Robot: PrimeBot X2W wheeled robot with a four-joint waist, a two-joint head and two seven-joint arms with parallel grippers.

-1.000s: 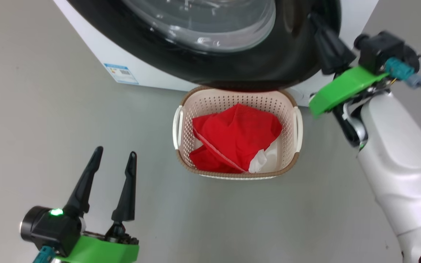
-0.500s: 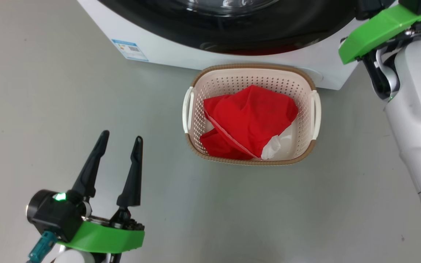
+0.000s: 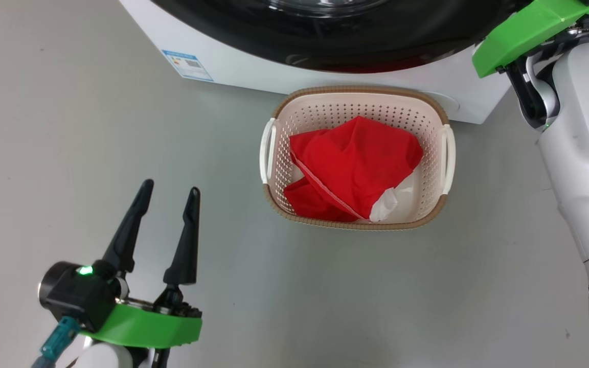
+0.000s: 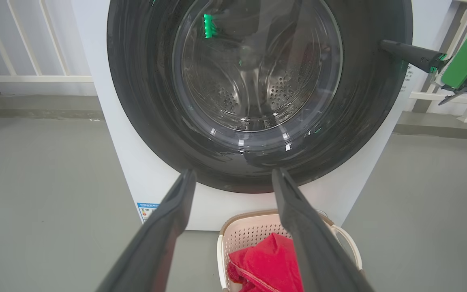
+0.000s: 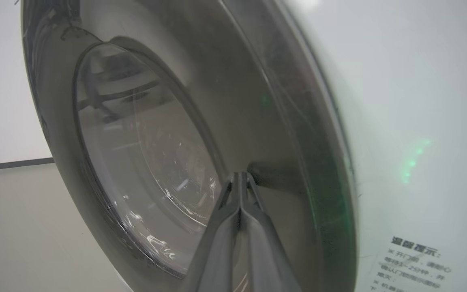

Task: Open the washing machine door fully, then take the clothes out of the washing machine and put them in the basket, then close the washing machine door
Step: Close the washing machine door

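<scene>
The washing machine (image 3: 253,71) stands at the top of the head view. Its door (image 4: 144,101), black-rimmed with a glass bowl, lies against the white front, and the steel drum shows through the glass. On the floor right below sits the basket (image 3: 356,99) with the red clothes (image 3: 356,158) in it, a white patch at their lower right. My left gripper (image 3: 170,188) hovers open and empty over the floor, left of the basket. My right gripper (image 5: 239,175) is shut, its tips pressed on the door's black rim at its right side (image 4: 384,44).
My white right forearm (image 3: 581,153) rises along the right edge, beside the basket. A blue label (image 3: 187,64) marks the machine's lower left front. A white railing (image 4: 22,77) runs behind the machine. Grey floor spreads left of the basket and toward me.
The door, which overhung the basket's far rim, has swung back against the machine with my right gripper on its rim. The head view has shifted. The left gripper stays open.
</scene>
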